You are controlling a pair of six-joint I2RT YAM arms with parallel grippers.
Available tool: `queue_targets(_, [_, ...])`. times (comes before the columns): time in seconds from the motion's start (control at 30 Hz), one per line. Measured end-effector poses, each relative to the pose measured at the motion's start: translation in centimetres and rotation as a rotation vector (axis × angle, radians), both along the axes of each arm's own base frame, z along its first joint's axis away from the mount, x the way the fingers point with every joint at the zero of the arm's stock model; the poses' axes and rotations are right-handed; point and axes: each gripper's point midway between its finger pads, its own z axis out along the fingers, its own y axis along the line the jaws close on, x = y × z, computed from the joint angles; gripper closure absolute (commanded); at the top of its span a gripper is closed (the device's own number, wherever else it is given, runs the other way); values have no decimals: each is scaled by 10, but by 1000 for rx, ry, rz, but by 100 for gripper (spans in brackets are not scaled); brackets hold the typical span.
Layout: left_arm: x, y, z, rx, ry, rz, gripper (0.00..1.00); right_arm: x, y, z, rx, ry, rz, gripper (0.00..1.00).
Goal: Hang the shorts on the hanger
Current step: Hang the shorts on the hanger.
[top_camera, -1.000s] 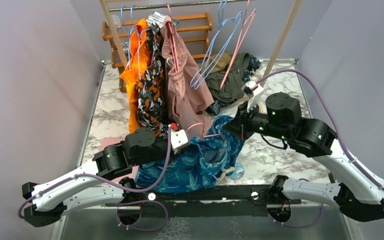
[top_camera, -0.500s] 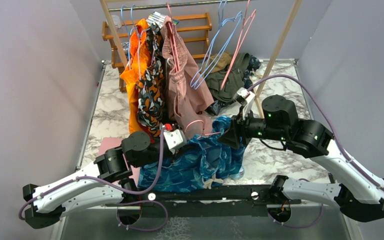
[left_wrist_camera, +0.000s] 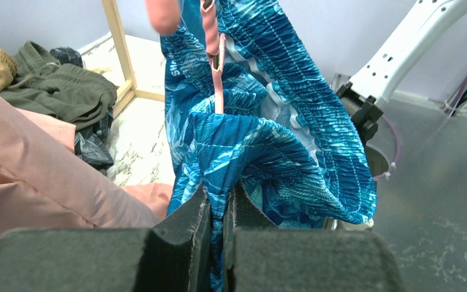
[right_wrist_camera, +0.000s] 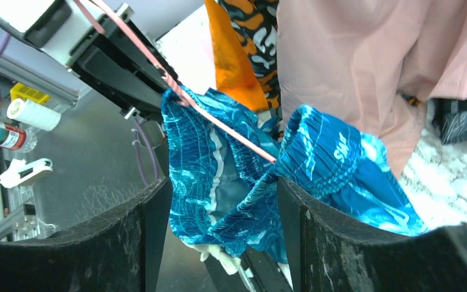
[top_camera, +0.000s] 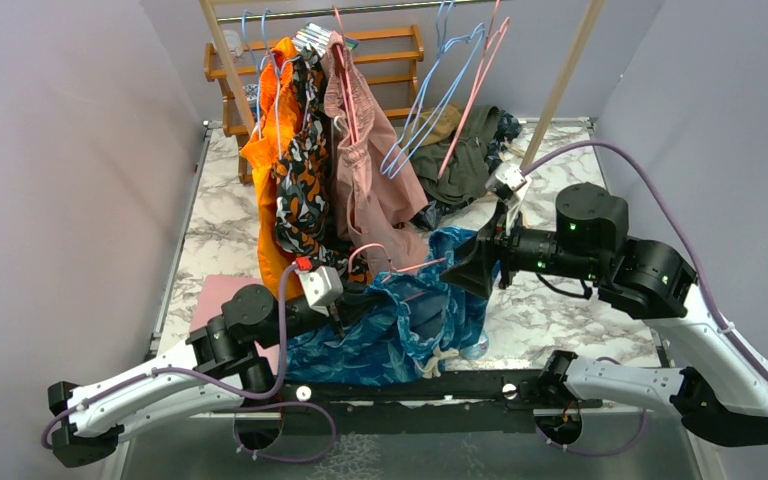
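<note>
The teal-blue leaf-print shorts (top_camera: 410,315) hang bunched between the two arms at the table's near edge. My left gripper (left_wrist_camera: 216,196) is shut on a fold of the shorts (left_wrist_camera: 286,146), with fabric pinched between its pads. The thin pink hanger (top_camera: 415,266) runs into the waistband; its bar (left_wrist_camera: 218,76) rises above the pinched fold. My right gripper (right_wrist_camera: 222,207) is open, its fingers standing either side of the shorts (right_wrist_camera: 322,152) without pressing them. The hanger bar (right_wrist_camera: 219,125) crosses just above its jaws. White drawstring ends dangle below.
A clothes rail at the back carries an orange garment (top_camera: 265,150), orange-black patterned shorts (top_camera: 300,175), dusty-pink shorts (top_camera: 370,175) and light blue hangers (top_camera: 430,90). An olive clothes pile (top_camera: 465,160) lies behind the right arm. A pink cloth (top_camera: 218,295) lies at left.
My right gripper has opened, letting go of the shorts, and risen a little. My left gripper has turned nearly in place, still shut on the shorts.
</note>
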Motion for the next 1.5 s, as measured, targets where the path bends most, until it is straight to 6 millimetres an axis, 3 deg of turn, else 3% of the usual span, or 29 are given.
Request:
queue_targets(0.13, [-2,0,1,-50,8,-4,100,2,3,17,19,-29,12,33])
queue_targets(0.23, [-2,-2,2,-75,17,-10,100,7,9,21,19,-37,12,42])
queue_targets(0.3, [-3,-4,1,-91,20,-19,100,12,17,17,1,-25,16,47])
queue_targets(0.43, [-5,-7,7,-122,21,-31,100,22,36,2,-46,18,37,48])
queue_targets(0.53, [-5,-8,11,-139,16,-36,100,27,49,-18,-91,66,58,46])
queue_targets(0.63, [-6,-9,11,-140,14,-45,100,28,53,-23,-104,79,66,40])
queue_targets(0.73, [-6,-9,12,-144,13,-44,100,25,49,-15,-87,52,68,38])
queue_targets(0.97, [-7,-5,11,-154,11,-40,100,12,24,37,59,-128,74,37])
queue_targets(1.07, [-8,-5,9,-152,19,-43,100,5,20,46,103,-191,105,38])
queue_targets(1.37, [-14,-12,-3,-106,61,-86,100,-9,52,19,147,-200,305,41])
queue_targets(1.5, [-17,-16,-10,-80,78,-110,100,-10,63,21,177,-221,354,45])
